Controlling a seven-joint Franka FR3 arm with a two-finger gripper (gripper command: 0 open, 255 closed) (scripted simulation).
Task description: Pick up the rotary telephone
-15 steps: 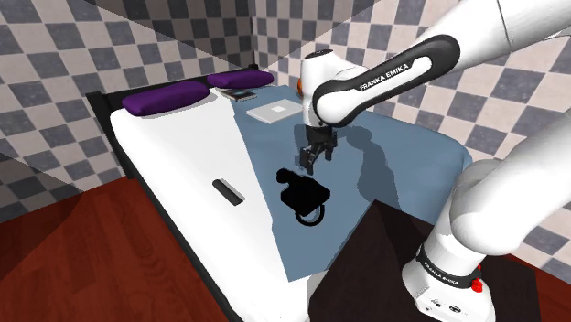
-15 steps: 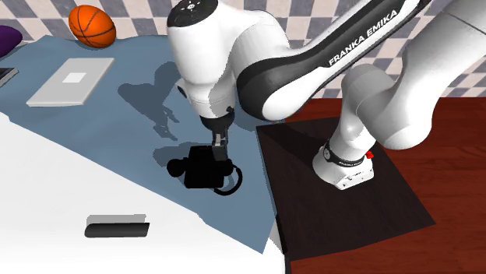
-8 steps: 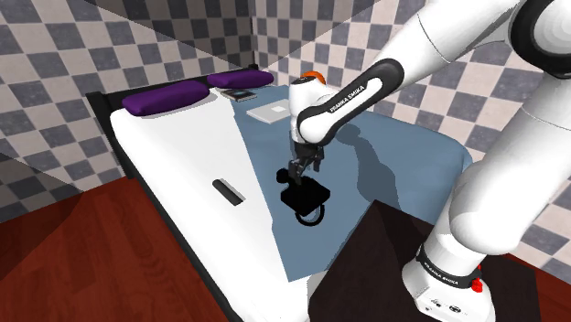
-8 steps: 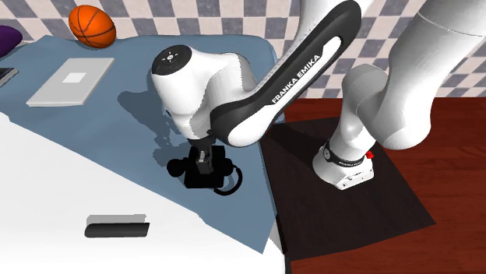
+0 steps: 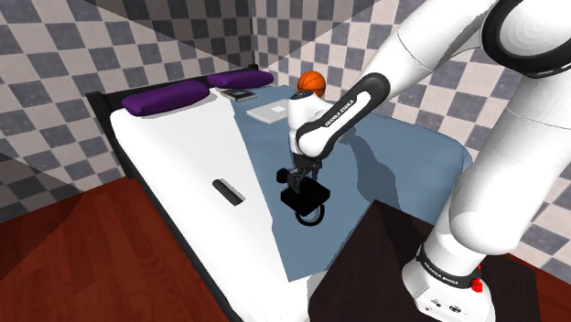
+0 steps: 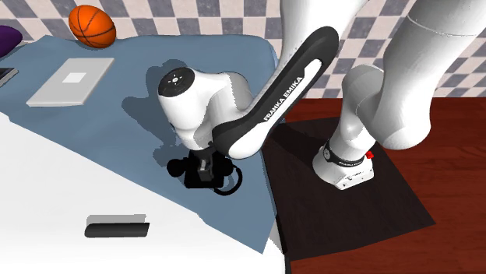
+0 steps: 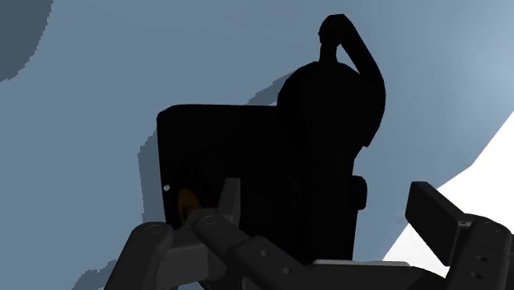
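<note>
The black rotary telephone (image 5: 312,195) lies on the blue blanket (image 5: 393,155) of a bed, its cord looping toward the bed's near edge. My gripper (image 5: 299,176) points down right over it, with the hand low on the phone (image 6: 187,167) in the second exterior view too, where the gripper (image 6: 207,162) hangs at the phone's body. In the wrist view the phone (image 7: 272,165) sits close under the gripper (image 7: 329,210). The fingers (image 7: 434,208) stand apart, one over the phone's body and the other beside it with a gap. The gripper is open.
An orange ball (image 5: 312,80) and a flat white slab (image 5: 272,112) lie farther back on the blanket. A small black bar (image 5: 227,192) rests on the white sheet. Purple pillows (image 5: 166,97) are at the head. The dark stand (image 6: 343,194) sits on wooden floor.
The arm has folded down and the gripper has dropped from well above the telephone to right on it, still open. The telephone has not moved.
</note>
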